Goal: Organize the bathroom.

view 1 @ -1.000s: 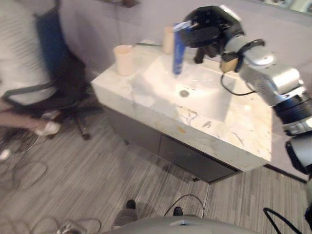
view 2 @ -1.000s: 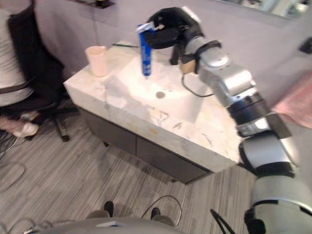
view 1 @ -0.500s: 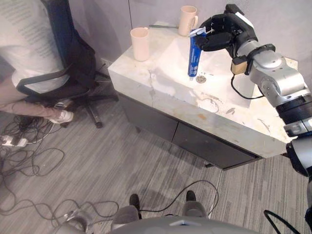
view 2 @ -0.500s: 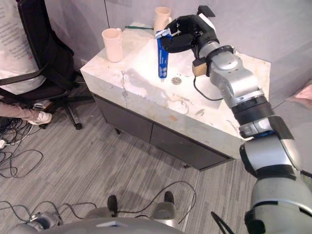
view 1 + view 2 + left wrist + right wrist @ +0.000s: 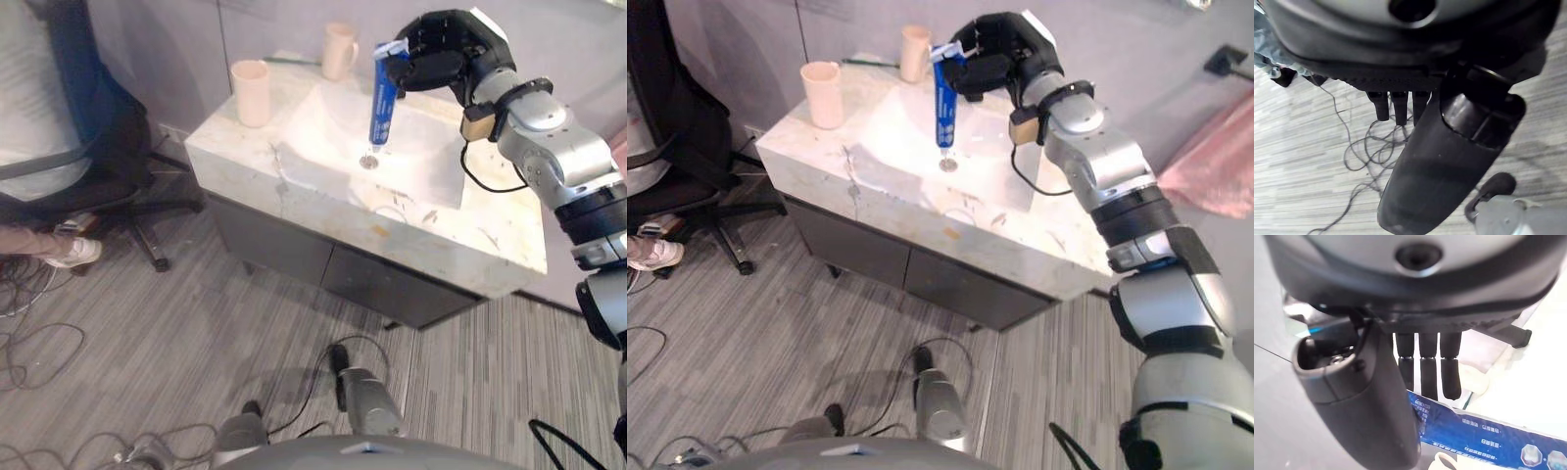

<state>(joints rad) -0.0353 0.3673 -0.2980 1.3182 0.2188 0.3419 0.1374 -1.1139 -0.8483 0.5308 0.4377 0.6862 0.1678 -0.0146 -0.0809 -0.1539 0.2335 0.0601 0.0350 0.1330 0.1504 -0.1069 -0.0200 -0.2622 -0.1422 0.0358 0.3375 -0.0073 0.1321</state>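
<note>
fingers of right robot hand (image 5: 441,54) pinch blue tube (image 5: 381,98) above sink (image 5: 333,147).

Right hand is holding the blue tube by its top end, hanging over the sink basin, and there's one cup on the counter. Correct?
Not quite: two cups stand on the counter, a pink cup at the corner and another cup by the wall, as the left eye view shows. The right hand does hold the blue tube over the sink basin.

The right hand (image 5: 443,61) has carried the blue toothpaste tube (image 5: 383,96) from beside the far cup to hang upright above the drain of the white marble sink (image 5: 411,157), at its centre.
</note>
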